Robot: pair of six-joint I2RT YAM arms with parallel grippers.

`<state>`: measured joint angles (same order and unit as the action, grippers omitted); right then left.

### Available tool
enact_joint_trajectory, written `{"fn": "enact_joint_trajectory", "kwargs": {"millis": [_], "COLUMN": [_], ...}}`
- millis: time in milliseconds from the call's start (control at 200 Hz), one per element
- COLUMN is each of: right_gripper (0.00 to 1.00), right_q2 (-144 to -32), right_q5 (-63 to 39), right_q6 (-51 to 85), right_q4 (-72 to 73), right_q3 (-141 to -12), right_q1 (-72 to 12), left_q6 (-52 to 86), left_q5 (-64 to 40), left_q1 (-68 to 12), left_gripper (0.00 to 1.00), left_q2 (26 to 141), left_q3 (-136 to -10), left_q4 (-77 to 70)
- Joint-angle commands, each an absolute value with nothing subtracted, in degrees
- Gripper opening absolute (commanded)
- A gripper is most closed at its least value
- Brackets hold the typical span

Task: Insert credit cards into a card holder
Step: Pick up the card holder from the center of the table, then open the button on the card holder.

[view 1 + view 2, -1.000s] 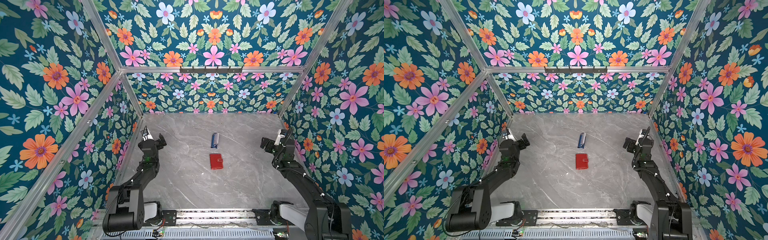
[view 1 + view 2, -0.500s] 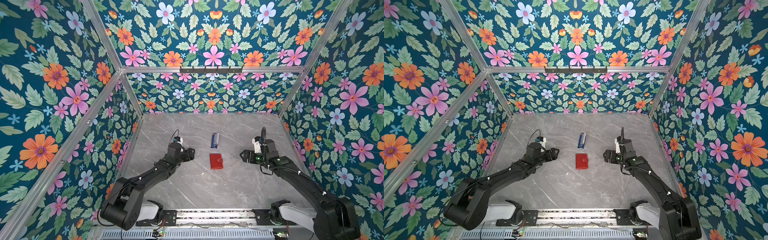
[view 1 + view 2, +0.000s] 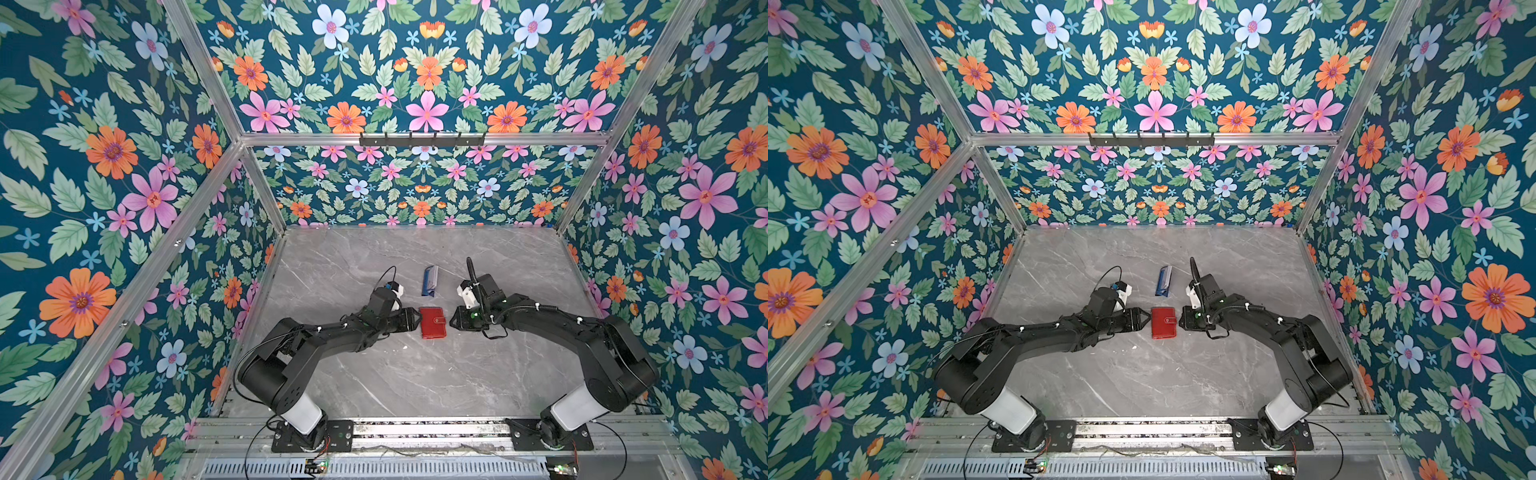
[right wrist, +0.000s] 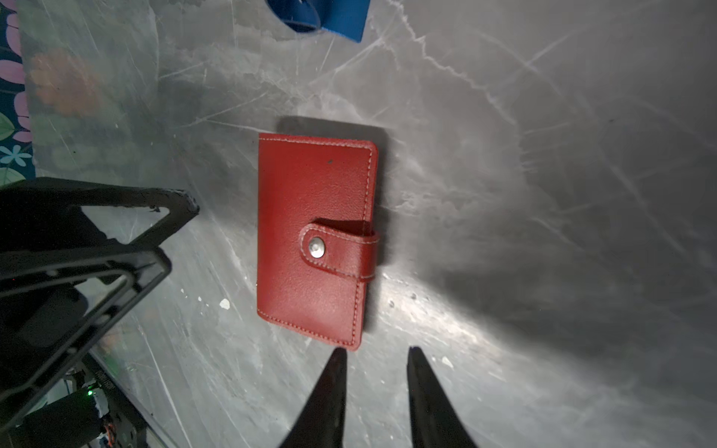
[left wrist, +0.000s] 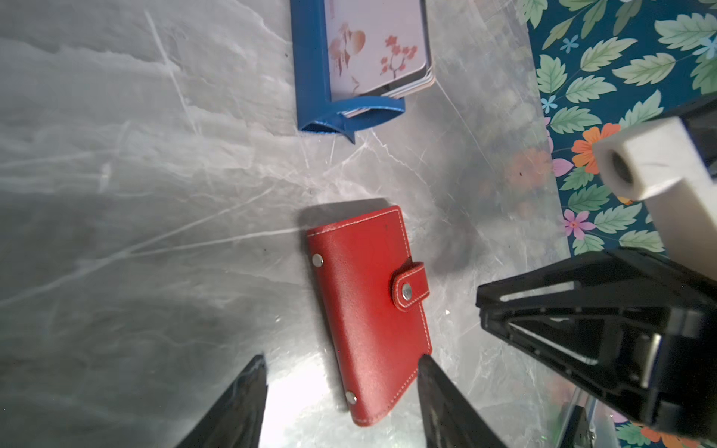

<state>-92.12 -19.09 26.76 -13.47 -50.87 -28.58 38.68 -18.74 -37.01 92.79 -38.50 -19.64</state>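
**Card holder shut on the worktop, both pincers empty**

I find the card holder (image 3: 432, 322) lying flat on the grey marble worktop (image 3: 374, 374), between the two arms. It is closed, with its snap tab (image 4: 337, 248) fastened over the long edge that faces the right arm.

The left pincer (image 5: 341, 362) stands at the riveted spine side. Its jaws are well apart, one corner of the holder shows between them, and they grip nothing. The right pincer (image 4: 376, 351) sits just off the tab side, jaws drawn to a narrow gap with nothing between them.

Handling, in my judgement:
- The holder is light, with a soft leather-like cover that will flex and may slide on the polished stone.
- I would pin the spine side and take the tab by its free end to open it.

The blue card rack (image 5: 310, 77) stands near the holder, farther from the arm bases. It holds a small stack of credit cards (image 5: 378, 42), the facing one pale with a reddish flower print. I judge these thin, stiff and slick, best pinched at the edge projecting from the rack. No card is in the holder that I can see.
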Motion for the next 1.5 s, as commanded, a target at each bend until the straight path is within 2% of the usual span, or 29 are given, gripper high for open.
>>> {"fn": "enact_joint_trajectory", "kwargs": {"millis": [0, 580, 705, 865, 960, 1215, 1495], "right_gripper": [0.26, 0.19, 0.19, 0.20, 0.25, 0.30, 0.30], "right_q2": [-93.69, -102.96, -103.54, -102.07, -100.10, -98.01, -101.00], "right_q5": [-21.02, -18.33, -18.28, -16.99, -13.45, -5.05, -6.12], "right_q6": [29.24, 32.31, 32.48, 32.37, 31.09, 27.26, 28.51], "right_q4": [-9.82, -9.17, -9.50, -10.39, -12.76, -18.66, -17.26], "right_q3": [-51.68, -54.65, -54.53, -54.38, -55.13, -59.69, -61.57], "right_q1": [-28.71, -28.76, -28.76, -29.30, -30.56, -35.99, -36.74], "left_q6": [39.60, 42.35, 43.44, 44.48, 44.46, 44.12, 45.45], "left_q5": [-20.63, -26.90, -28.23, -28.34, -27.36, -25.36, -25.18], "left_q1": [-37.27, -37.91, -37.94, -37.98, -38.13, -38.83, -39.72], "left_gripper": [0.60, 0.49, 0.43, 0.22, 0.11, 0.08, 0.07], "left_q2": [94.20, 102.20, 103.17, 102.82, 101.90, 100.27, 101.34], "left_q3": [-38.96, -41.38, -41.55, -41.51, -41.48, -42.20, -42.64], "left_q4": [-22.27, -27.43, -29.24, -29.86, -28.87, -25.17, -25.05]}}
